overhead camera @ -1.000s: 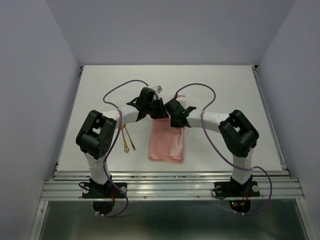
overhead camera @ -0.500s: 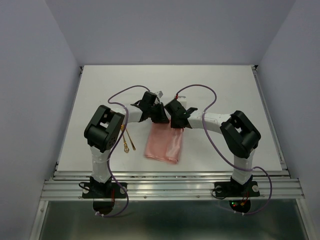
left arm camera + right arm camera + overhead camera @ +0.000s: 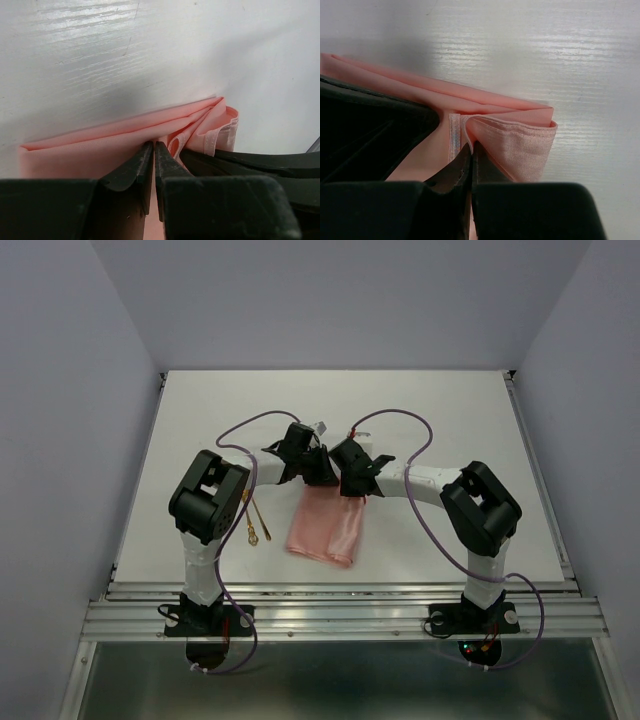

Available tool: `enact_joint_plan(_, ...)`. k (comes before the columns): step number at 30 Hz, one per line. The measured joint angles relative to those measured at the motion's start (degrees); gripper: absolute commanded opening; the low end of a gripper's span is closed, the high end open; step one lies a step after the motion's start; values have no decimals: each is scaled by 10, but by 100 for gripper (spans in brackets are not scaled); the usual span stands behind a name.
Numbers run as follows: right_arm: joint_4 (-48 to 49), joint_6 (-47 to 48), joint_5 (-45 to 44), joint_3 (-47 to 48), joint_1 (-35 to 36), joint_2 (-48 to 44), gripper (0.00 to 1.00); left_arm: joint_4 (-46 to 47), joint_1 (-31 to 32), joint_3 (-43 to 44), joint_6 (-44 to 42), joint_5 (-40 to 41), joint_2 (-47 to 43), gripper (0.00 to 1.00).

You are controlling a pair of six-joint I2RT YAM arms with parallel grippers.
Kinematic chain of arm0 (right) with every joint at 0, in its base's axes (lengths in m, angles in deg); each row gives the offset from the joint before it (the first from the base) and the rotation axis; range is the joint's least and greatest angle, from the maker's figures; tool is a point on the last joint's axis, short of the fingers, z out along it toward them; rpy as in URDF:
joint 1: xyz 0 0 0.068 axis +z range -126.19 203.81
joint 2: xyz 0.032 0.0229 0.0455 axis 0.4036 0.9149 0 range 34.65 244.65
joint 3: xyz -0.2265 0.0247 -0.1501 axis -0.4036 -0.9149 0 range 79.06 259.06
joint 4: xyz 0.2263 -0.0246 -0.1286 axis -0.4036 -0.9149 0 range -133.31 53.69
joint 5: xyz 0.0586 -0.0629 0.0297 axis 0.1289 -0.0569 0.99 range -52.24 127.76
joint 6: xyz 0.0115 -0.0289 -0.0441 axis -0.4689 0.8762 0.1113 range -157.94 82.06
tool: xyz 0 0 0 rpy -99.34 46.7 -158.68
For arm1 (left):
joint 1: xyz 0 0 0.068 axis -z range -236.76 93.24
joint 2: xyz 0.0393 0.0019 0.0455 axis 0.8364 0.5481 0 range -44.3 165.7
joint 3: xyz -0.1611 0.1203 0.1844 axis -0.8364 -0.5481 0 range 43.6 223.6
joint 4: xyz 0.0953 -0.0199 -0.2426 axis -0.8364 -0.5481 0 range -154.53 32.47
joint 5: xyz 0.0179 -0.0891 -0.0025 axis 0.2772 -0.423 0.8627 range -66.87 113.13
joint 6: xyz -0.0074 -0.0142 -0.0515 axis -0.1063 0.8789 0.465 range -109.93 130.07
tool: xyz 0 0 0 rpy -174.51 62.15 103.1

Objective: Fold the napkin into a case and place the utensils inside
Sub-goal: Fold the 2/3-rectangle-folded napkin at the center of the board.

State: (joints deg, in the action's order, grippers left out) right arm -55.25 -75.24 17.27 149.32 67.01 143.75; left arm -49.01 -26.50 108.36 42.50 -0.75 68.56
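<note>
Noted napkin (image 3: 520,145) as thin woven cloth, faint sheen, stitched hem; utensils (image 3: 258,522) as polished gold metal; tabletop (image 3: 100,60) as white, glossy, finely ridged; jaws matt black.

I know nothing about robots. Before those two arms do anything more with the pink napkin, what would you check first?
1. Left gripper pinching the napkin: not ok, closed jaws only pressing on top of it.
2. Right gripper pinching it: ok, closed at a folded corner.
3. Napkin folded in layers: ok.
4. Utensils clear of the cloth: ok, lying on the table to its left.
5. Utensils inside the napkin: not ok.
6. Space between the two grippers: cannot tell, they sit very close.
</note>
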Motion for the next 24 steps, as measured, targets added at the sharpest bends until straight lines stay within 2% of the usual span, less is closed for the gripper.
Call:
enact_joint_plan(15,1,-2,-1,0,0,1,1,10,0,-2,4,-4,1,19)
enact_joint_plan(19,9,-5,-1,-4,0,1,1,-22,0,-5,4,10,-19,22)
enact_joint_plan(20,12,-6,-1,-5,0,1,1,-29,1,-5,4,14,-24,27)
enact_joint_plan(24,21,-9,-2,-7,0,1,1,-68,0,-5,2,37,-70,28)
